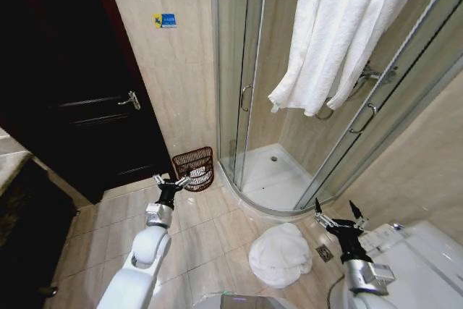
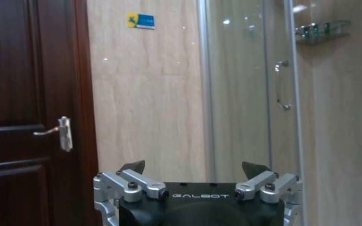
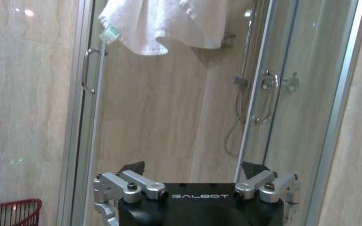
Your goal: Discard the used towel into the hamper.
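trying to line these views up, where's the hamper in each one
Head view: the hamper stands on the floor against the wall, between the dark door and the shower glass.
Left wrist view: not in it.
Right wrist view: its red rim sits at the lower corner.
Shared landmark: the shower door handle.

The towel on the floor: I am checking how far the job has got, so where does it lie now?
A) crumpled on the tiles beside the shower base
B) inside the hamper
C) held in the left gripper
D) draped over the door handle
A: the towel lies crumpled on the floor tiles next to the shower base, apart from the hamper, and both grippers are open and hold nothing.
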`<state>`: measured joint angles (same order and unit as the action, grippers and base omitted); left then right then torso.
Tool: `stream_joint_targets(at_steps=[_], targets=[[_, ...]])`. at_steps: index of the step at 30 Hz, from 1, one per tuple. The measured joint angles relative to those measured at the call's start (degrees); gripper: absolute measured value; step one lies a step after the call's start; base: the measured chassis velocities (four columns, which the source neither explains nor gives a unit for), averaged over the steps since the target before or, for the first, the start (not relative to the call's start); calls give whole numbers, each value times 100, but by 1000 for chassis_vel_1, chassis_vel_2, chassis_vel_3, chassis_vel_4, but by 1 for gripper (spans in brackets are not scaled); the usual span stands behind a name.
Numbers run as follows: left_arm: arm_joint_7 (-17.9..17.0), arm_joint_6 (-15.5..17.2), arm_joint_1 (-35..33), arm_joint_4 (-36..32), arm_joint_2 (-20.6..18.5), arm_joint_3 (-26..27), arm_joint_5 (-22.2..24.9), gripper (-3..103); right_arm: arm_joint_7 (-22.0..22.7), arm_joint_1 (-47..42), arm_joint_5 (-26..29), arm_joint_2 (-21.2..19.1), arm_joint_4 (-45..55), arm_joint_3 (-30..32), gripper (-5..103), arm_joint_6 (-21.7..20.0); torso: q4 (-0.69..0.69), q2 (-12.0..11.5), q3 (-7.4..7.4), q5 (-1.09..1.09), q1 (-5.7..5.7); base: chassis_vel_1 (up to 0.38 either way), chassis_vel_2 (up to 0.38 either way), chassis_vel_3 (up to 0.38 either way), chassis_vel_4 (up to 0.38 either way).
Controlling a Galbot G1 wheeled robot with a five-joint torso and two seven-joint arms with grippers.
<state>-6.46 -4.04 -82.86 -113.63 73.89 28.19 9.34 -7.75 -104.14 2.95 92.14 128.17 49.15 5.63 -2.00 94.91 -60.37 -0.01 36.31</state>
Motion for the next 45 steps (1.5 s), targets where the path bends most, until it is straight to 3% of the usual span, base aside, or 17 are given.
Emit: stream_joint_targets(at_steps=[3, 7, 15, 17, 39, 45], targets=[[-18, -144, -182, 13, 41, 15, 52, 100, 23, -37, -68, 0, -620, 1, 100, 459, 1, 0, 0, 2, 0, 0, 0, 0, 0], [-50, -111, -230, -203, -2, 58, 146, 100, 39, -39, -84, 0, -728, 4, 100, 558, 1, 0, 0, 1, -1, 0, 0, 0, 0], [-129, -112, -92, -312, -35, 269, 136, 100, 62, -11, -84, 0, -720, 2, 100, 594, 3, 0, 0, 1, -1, 0, 0, 0, 0], [-129, -170, -200, -291, -19, 270, 108, 100, 153, 133, -31, 0, -517, -11, 100, 653, -2, 0, 0, -1, 0, 0, 0, 0, 0], [-195, -86, -44, -375, -68, 196, -50, 100, 259, 78, -18, 0, -293, 45, 100, 698, 1, 0, 0, 1, 0, 0, 0, 0, 0], [-200, -331, -94, 39, 10, 172, -107, 100, 284, 114, -172, 0, -279, 7, 100, 664, 1, -1, 0, 0, 0, 0, 0, 0, 0]])
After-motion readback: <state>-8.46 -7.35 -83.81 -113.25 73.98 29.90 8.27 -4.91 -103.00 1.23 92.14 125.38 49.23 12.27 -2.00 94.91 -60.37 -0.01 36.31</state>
